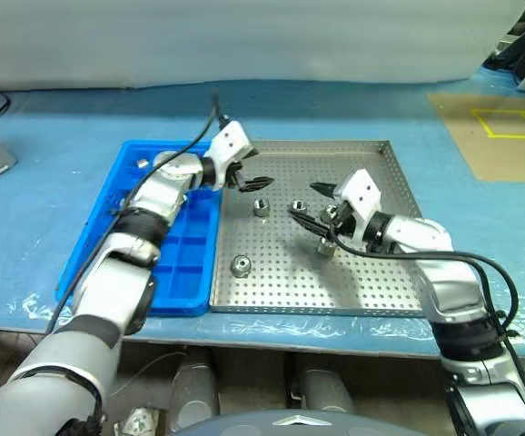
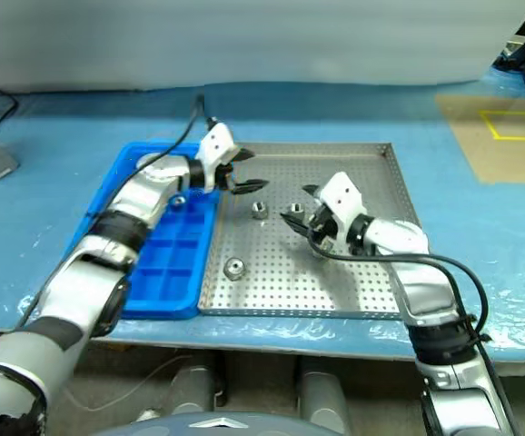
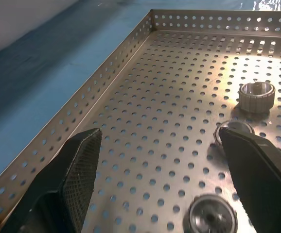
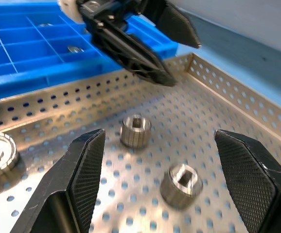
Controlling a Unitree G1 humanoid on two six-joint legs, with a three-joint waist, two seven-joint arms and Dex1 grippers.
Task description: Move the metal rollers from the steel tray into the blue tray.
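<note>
Head view: left end effector (image 1: 249,180) open, empty, over far-left corner of perforated square steel tray (image 1: 371,295); right end effector (image 1: 312,203) open above small shiny metal rollers (image 1: 262,207).
Left wrist: rollers on tray floor.
Right wrist: bright blue compartmented plastic tray (image 4: 28,53) beside steel tray.

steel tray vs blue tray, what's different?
The steel tray is silver metal with one open perforated floor; the blue tray is blue plastic, split into small compartments. The steel tray is wider; the blue tray narrower. Both sit side by side on the blue table cover.
</note>
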